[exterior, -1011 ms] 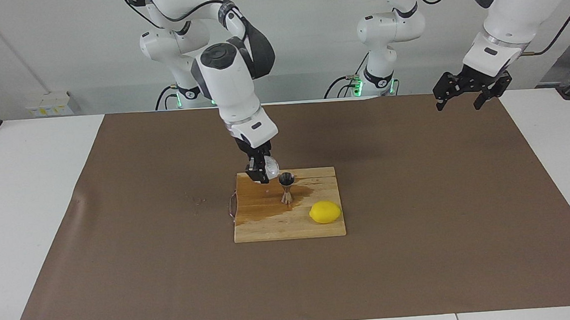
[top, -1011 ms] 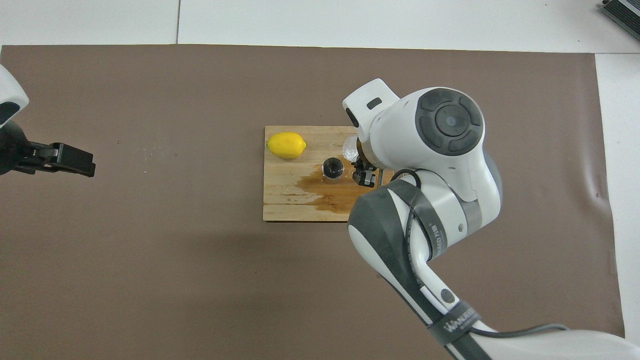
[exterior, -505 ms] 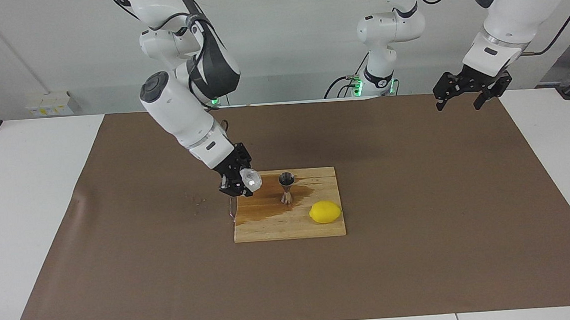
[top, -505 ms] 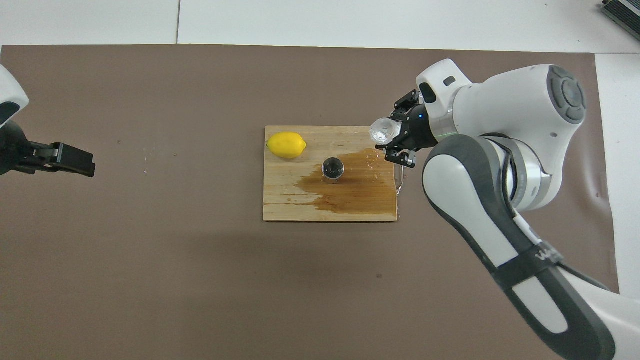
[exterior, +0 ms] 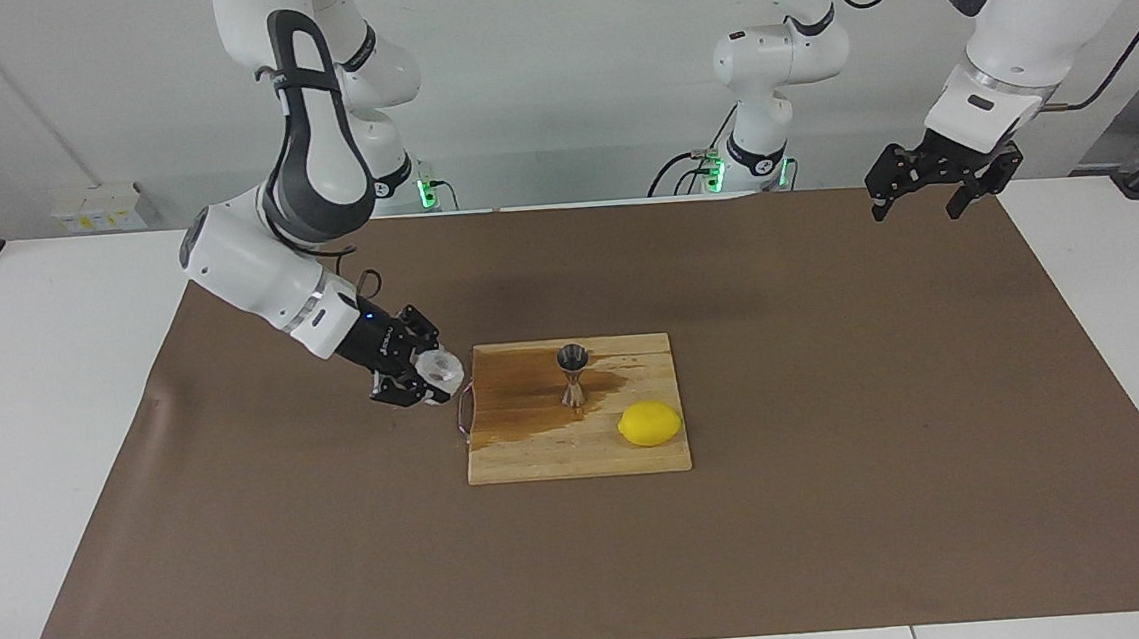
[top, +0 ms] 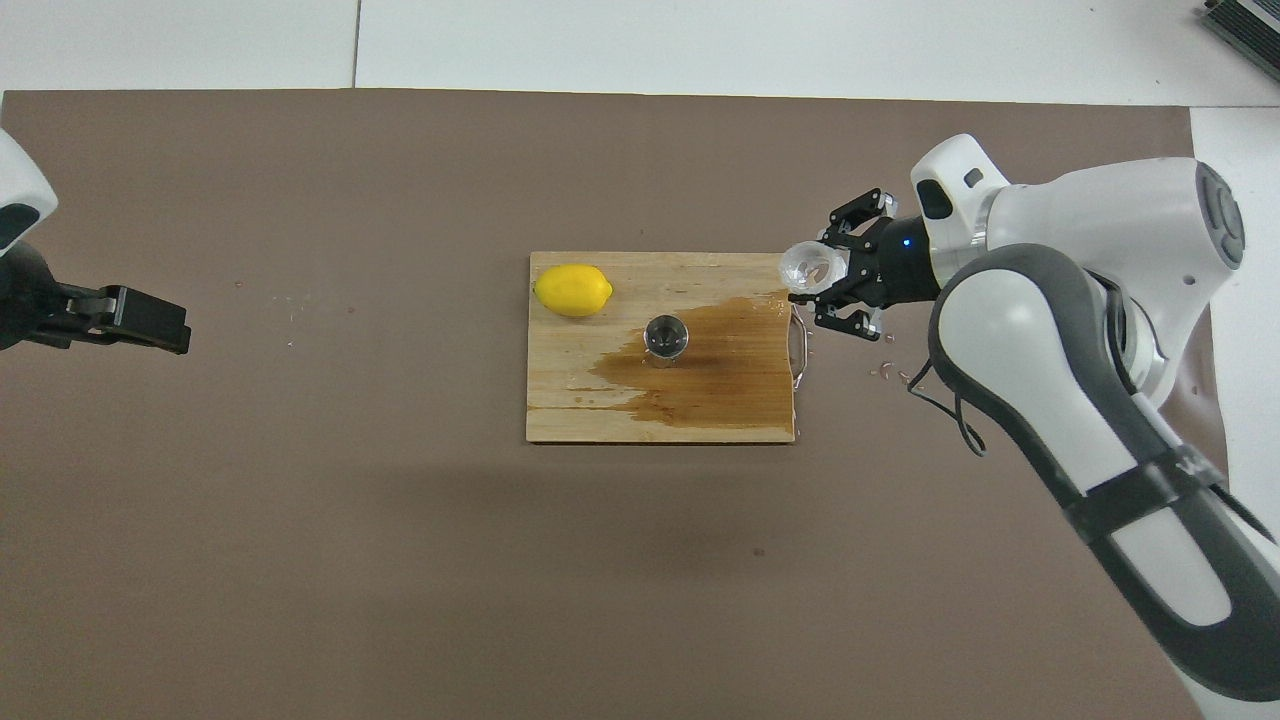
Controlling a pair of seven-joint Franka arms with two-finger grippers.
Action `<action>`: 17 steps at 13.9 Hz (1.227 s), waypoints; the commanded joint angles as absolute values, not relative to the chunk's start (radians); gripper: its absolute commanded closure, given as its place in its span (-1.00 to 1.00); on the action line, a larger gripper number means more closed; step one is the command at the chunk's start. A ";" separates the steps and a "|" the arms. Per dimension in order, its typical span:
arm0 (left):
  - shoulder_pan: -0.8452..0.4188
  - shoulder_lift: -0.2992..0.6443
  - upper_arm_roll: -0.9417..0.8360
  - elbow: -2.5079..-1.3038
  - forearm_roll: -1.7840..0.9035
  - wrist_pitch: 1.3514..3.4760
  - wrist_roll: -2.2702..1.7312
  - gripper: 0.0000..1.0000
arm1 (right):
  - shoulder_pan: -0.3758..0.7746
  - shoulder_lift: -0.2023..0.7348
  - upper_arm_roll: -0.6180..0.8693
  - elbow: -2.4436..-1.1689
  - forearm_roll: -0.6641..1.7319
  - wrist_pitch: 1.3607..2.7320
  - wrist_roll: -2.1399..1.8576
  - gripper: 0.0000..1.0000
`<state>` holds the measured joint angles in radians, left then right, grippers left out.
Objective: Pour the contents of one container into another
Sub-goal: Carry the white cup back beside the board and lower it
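The small translucent ribbed cup [exterior: 440, 370] [top: 812, 266] is held in my right gripper [exterior: 421, 376] [top: 832, 276], low over the brown mat just off the wooden board's edge at the right arm's end, still tipped. The steel hourglass jigger [exterior: 573, 372] [top: 666, 338] stands upright on the wooden board [exterior: 539, 457] [top: 570, 405], in a dark wet patch [exterior: 520, 395] [top: 725, 370]. My left gripper [exterior: 930, 192] [top: 125, 318] waits open and empty, raised over the mat at the left arm's end.
A yellow lemon [exterior: 650, 423] [top: 572, 290] lies on the board's corner farther from the robots. The board has a thin metal handle [exterior: 463, 414] [top: 798, 345] on the edge by the cup. Droplets [top: 890, 370] lie on the brown mat [exterior: 843, 501] beside it.
My right gripper has carried the cup from over the jigger off the board toward the right arm's end, lowering it and turning it, still tipped. The left arm has not moved.
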<state>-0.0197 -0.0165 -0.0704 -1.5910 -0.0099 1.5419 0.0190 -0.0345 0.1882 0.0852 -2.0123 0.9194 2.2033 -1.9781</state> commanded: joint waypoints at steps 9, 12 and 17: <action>-0.009 -0.026 -0.074 -1.589 -0.023 1.528 0.025 -1.00 | -0.281 0.271 0.097 -2.201 1.083 2.080 -2.532 1.00; -0.009 -0.026 -0.074 -1.589 -0.023 1.528 0.025 -1.00 | -0.270 0.279 0.097 -2.184 1.088 2.086 -2.539 -0.99; -0.011 -0.026 -0.074 -1.591 -0.023 1.528 0.025 -1.00 | -0.226 0.175 0.098 -2.163 0.994 2.106 -2.319 -1.00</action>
<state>-0.0197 -0.0165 -0.0704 -1.5910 -0.0099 1.5418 0.0190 -0.2365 0.2393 0.0936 -2.1532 1.0487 2.0936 -2.4339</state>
